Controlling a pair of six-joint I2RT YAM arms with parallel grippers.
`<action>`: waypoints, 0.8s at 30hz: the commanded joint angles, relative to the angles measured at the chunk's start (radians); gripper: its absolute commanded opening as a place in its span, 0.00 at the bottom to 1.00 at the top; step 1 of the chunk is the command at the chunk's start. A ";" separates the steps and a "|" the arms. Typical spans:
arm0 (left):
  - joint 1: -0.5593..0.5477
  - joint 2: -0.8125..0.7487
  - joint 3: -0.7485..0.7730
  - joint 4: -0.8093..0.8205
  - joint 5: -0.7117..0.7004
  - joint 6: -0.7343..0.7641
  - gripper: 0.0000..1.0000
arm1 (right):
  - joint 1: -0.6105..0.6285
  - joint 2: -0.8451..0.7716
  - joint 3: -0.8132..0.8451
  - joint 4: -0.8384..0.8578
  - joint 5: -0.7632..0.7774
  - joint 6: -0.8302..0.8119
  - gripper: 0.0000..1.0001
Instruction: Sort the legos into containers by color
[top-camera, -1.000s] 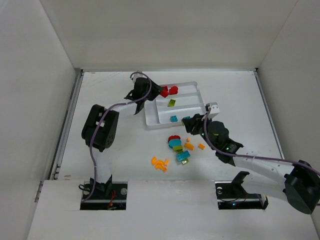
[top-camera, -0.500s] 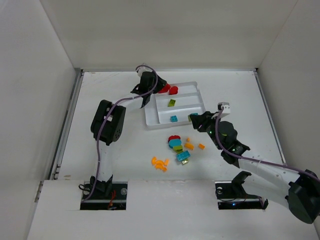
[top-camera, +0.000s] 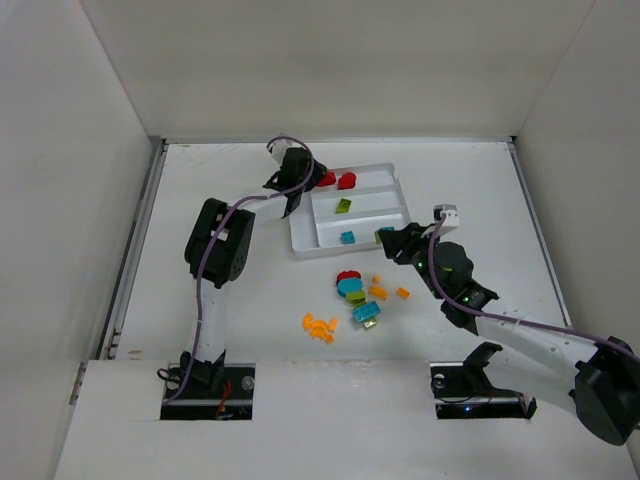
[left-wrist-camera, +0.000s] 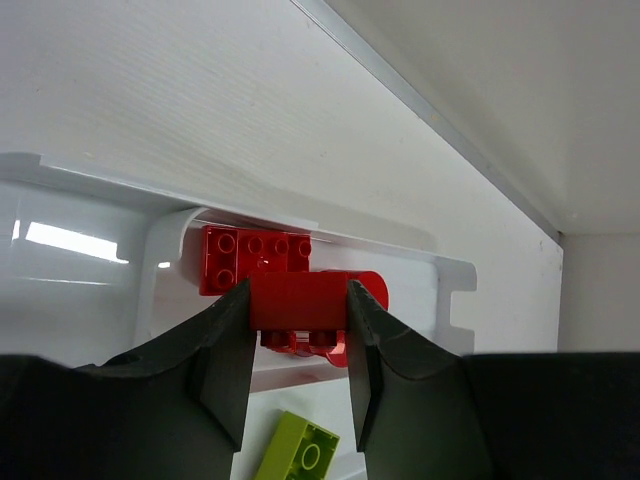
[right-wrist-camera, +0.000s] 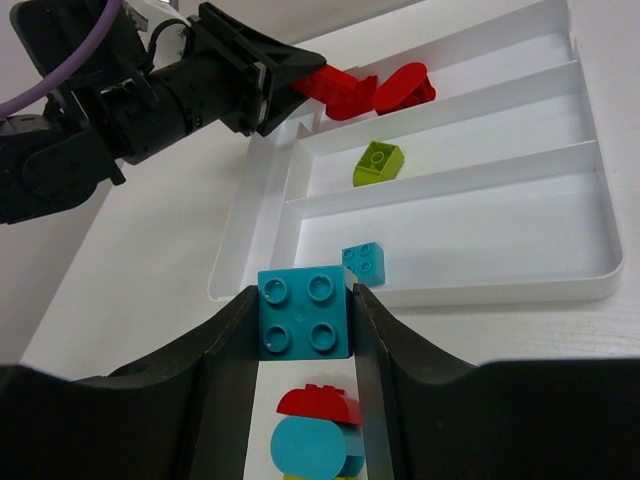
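Note:
My left gripper (top-camera: 303, 181) is shut on a red brick (left-wrist-camera: 297, 300) and holds it over the far slot of the white tray (top-camera: 396, 168), at its left end. Another red brick (left-wrist-camera: 250, 255) and a red dome piece (top-camera: 346, 181) lie in that slot. A lime brick (top-camera: 343, 206) lies in the middle slot, and a teal brick (top-camera: 347, 238) in the near slot. My right gripper (top-camera: 388, 238) is shut on a teal brick (right-wrist-camera: 305, 312), held just outside the tray's near wall (right-wrist-camera: 480, 290).
Loose legos lie on the table in front of the tray: a red dome (top-camera: 347, 276), teal pieces (top-camera: 365, 312), a lime piece, small orange bricks (top-camera: 378, 292) and an orange cluster (top-camera: 320, 327). White walls enclose the table on three sides.
My left gripper has come down a little over the tray's far slot with the red brick. My right gripper has shifted slightly right and away from the pile with the teal brick.

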 joint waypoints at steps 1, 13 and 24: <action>-0.009 -0.027 -0.018 0.019 -0.048 -0.032 0.32 | 0.009 -0.005 0.012 0.061 -0.012 0.003 0.26; -0.014 -0.068 -0.062 0.008 -0.045 -0.040 0.48 | 0.012 -0.009 0.014 0.060 -0.014 0.002 0.26; -0.011 -0.206 -0.151 0.013 -0.051 0.028 0.59 | 0.012 -0.011 0.014 0.061 -0.017 0.003 0.26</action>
